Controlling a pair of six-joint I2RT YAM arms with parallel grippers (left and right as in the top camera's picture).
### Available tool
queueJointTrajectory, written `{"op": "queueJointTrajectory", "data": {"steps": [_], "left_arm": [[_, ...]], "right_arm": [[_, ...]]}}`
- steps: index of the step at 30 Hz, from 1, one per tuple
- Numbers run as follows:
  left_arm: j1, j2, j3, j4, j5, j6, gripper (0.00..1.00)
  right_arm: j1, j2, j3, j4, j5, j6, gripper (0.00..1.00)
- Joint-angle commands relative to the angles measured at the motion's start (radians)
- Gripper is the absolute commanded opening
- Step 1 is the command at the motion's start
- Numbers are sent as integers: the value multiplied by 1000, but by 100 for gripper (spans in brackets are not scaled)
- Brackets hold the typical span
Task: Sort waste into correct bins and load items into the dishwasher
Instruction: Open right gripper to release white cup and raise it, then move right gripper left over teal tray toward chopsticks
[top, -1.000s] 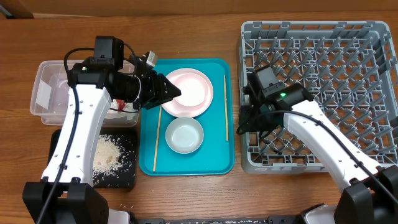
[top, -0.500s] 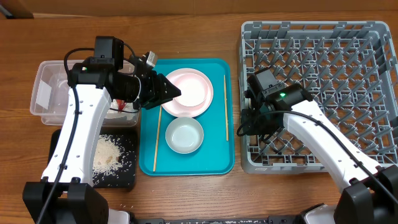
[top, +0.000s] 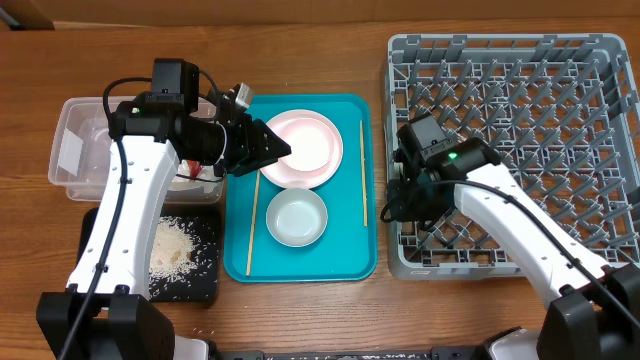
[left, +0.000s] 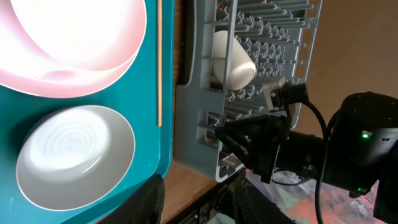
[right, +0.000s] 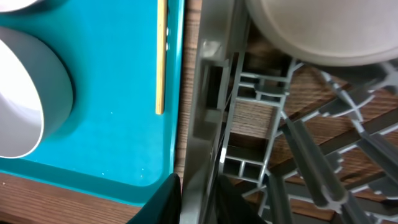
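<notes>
Plate (top: 300, 148) looks stiff, light and slick: pinch its left rim. Left gripper (top: 283, 150) hovers there, fingers spread; right gripper (right: 196, 196) straddles the rack (top: 505, 40) wall, grip unclear.

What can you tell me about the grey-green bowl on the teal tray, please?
The bowl is round, pale grey-green and glossy, perhaps ceramic or hard plastic. It stands upright and empty, with faint concentric rings inside its bottom. It rests on the near half of the teal tray, just in front of the pink plate, a thin strip of tray seemingly between them, and lies between the two chopsticks, apart from both. Only the tray touches it.
</notes>
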Motion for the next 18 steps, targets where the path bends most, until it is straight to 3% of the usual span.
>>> {"op": "queueJointTrajectory", "data": {"steps": [1, 9, 12, 18], "left_arm": [[-4, -9, 2, -2, -6, 23, 39], [-4, -9, 2, -2, -6, 23, 39], [-4, -9, 2, 0, -6, 23, 39], [-4, -9, 2, 2, -6, 23, 40]], "right_arm": [[5, 8, -19, -3, 53, 0, 18], [4, 8, -17, -2, 54, 0, 18], [4, 8, -12, -2, 55, -3, 34], [3, 7, 101, -40, 54, -25, 52]]}}
